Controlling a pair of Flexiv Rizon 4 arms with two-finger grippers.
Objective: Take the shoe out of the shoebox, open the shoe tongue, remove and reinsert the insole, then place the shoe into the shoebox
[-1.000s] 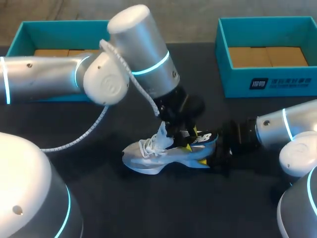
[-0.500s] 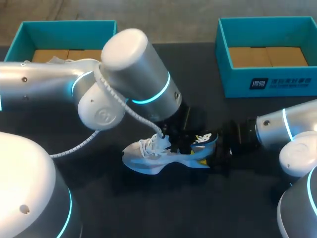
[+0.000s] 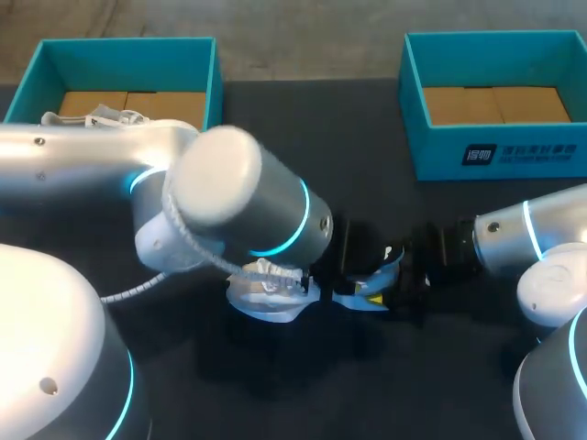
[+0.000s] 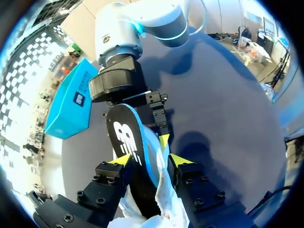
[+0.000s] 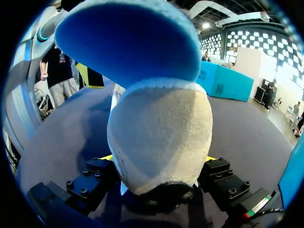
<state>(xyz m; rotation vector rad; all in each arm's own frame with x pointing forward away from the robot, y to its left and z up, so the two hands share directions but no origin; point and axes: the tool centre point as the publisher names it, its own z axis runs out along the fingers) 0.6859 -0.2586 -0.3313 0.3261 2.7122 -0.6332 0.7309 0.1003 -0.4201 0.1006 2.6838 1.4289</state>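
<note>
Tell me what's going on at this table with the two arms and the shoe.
The shoe lies on the table, out of the left box and the right box. The right gripper is shut on its heel, holding it. The left gripper has the black insole between its fingers, one end down inside the shoe.

Even overhead light throws soft shadows under the shoe (image 3: pixel 263 299) on the dark table (image 3: pixel 275 394).

Shoe (image 3: pixel 271 302) on table (image 3: pixel 367 147), right gripper (image 5: pixel 157 161) at its heel; left shoebox (image 3: pixel 213 73), right shoebox (image 3: pixel 440 156) behind
</note>
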